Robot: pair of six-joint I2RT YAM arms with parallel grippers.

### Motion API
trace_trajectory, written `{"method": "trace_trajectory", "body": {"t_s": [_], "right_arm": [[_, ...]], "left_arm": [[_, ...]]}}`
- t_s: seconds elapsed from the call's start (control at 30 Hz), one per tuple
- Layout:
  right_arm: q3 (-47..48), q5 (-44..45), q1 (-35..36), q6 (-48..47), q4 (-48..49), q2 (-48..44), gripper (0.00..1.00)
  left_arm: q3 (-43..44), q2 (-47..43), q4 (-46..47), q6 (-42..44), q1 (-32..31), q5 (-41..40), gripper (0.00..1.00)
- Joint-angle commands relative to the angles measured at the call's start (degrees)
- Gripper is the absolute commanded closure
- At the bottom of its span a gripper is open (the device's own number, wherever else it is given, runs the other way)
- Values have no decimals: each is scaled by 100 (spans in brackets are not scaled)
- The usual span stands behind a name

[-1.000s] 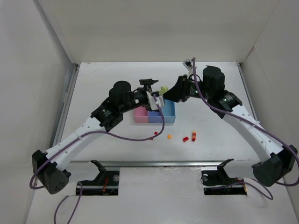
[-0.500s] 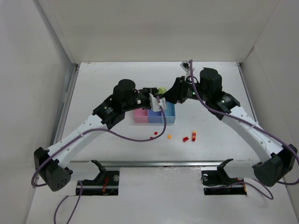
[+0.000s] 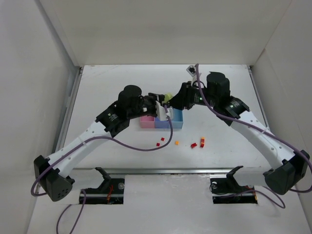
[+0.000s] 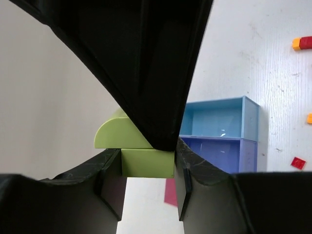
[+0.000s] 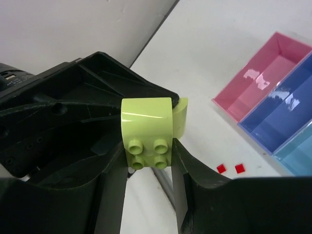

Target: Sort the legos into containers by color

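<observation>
Left end effector [image 4: 146, 168] and right end effector [image 5: 147, 163] pinch the yellow-green lego [image 5: 146, 124].
We judge it light, rigid, slick; grip flat sides.

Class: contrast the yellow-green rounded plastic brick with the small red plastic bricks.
The yellow-green rounded plastic brick is larger than the small red plastic bricks. Left end effector and right end effector grip it; the red bricks lie loose on the table. All are outside the bins.
</observation>
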Motion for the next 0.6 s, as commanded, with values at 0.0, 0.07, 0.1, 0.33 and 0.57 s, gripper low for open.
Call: {"method": "trace_trajectory", "body": {"t_s": [0.0, 0.07, 0.1, 0.33, 0.57], "right_arm": [[-38, 280, -291, 118, -597, -57, 100], [-107, 281, -475, 65, -755, -206, 100], [-160, 229, -624, 65, -756, -206, 100], [-99, 298, -678, -172, -1169, -206, 100], [304, 2307, -678, 30, -1925, 539, 100]], "left_arm": [[-76, -166, -202, 431, 94, -587, 100], [-155, -165, -272, 431, 288, -640, 100], [-233, -165, -273, 379, 288, -692, 100], [-436, -165, -159, 177, 394, -745, 100], [-296, -279, -405, -999, 508, -1141, 100]]}}
